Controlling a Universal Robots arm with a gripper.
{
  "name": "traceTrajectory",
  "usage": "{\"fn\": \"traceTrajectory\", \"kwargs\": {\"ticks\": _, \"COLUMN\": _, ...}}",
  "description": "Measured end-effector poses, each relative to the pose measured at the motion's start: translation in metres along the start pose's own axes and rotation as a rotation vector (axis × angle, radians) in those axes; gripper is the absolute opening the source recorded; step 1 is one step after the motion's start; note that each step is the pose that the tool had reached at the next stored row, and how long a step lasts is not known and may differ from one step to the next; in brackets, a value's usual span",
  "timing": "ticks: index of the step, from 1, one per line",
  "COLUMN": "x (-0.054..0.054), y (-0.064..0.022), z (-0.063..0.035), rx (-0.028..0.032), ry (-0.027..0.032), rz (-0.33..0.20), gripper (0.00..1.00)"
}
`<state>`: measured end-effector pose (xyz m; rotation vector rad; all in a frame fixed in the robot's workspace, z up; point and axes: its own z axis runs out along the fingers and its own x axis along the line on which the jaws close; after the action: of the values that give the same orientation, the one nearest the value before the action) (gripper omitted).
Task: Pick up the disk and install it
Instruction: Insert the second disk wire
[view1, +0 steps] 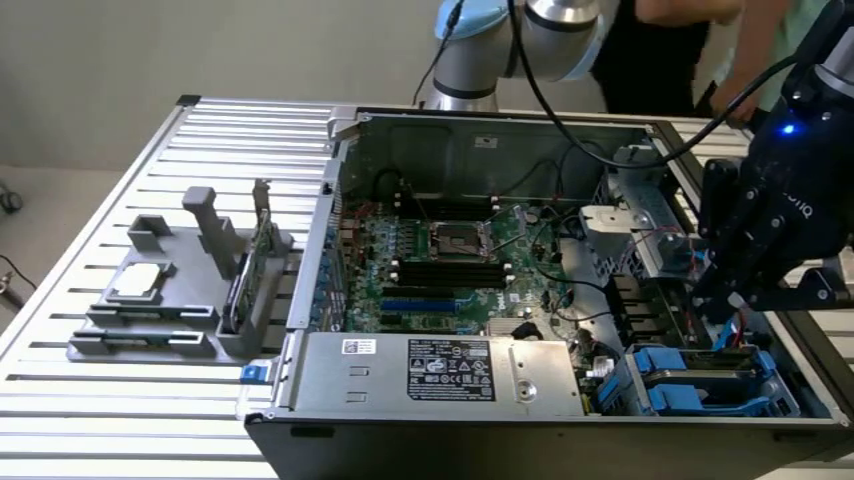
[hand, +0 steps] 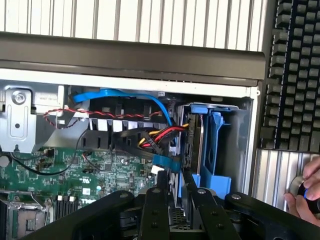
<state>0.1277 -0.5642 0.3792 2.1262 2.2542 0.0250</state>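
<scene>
Disk (hand: 186, 150) edge-on beside jaws — in blue bay (hand: 215, 145) — label unreadable

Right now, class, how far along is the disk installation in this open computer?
Done: the disk is picked up and brought to the blue drive bay in the computer case. In hand: nothing; the disk is edge-on, standing in the bay. Left: close the jaws by the cables; full seating cannot be confirmed.
</scene>
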Motion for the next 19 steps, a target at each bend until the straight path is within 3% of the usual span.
{"fn": "traceTrajectory", "kwargs": {"ticks": 11, "x": 0.0, "y": 0.0051, "z": 0.0084, "rx": 0.0021, "ry": -0.0015, "rz": 0.035, "gripper": 0.26}}
{"fn": "traceTrajectory", "kwargs": {"ticks": 13, "x": 0.0, "y": 0.0064, "z": 0.0089, "rx": 0.0036, "ry": -0.0015, "rz": 0.04, "gripper": 0.17}}
{"fn": "traceTrajectory", "kwargs": {"ticks": 19, "x": 0.0, "y": 0.0071, "z": 0.0122, "rx": 0.0056, "ry": -0.0022, "rz": 0.065, "gripper": 0.16}}
